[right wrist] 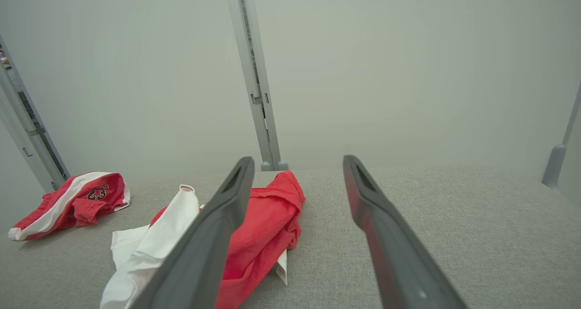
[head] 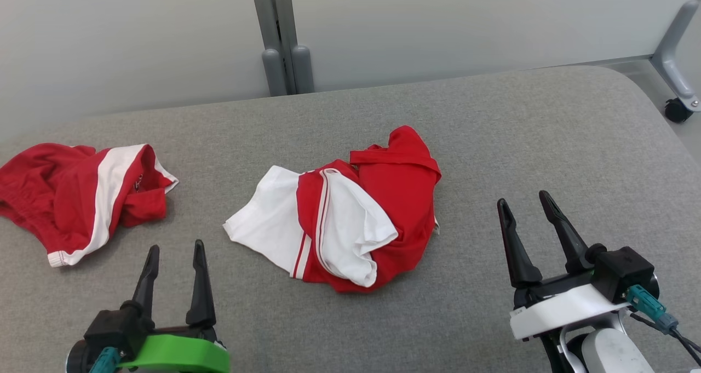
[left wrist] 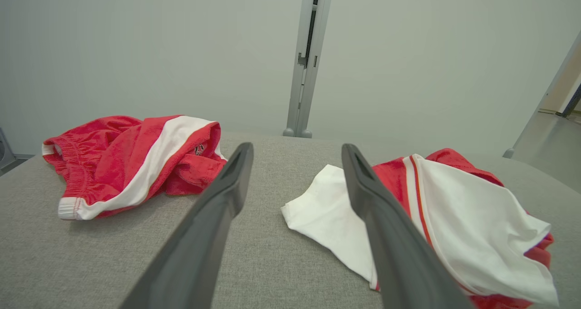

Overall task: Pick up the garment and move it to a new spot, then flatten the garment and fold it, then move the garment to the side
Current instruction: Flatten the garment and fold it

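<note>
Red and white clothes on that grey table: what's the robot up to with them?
A two-armed robot faces a grey table with two crumpled red-and-white pieces. The middle garment lies ahead, between its arms; a second garment lies off to its left. The left gripper and right gripper are both open, short of the clothes, holding nothing. No folding has begun.

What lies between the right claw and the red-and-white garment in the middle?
The stretch is bare: in the head view, plain grey surface lies between the right claw and the crumpled garment.

Open grey tabletop [head: 520, 143] surrounds the crumpled garment [head: 378, 208], with red shorts [head: 71, 198] lying well apart to its left.
</note>
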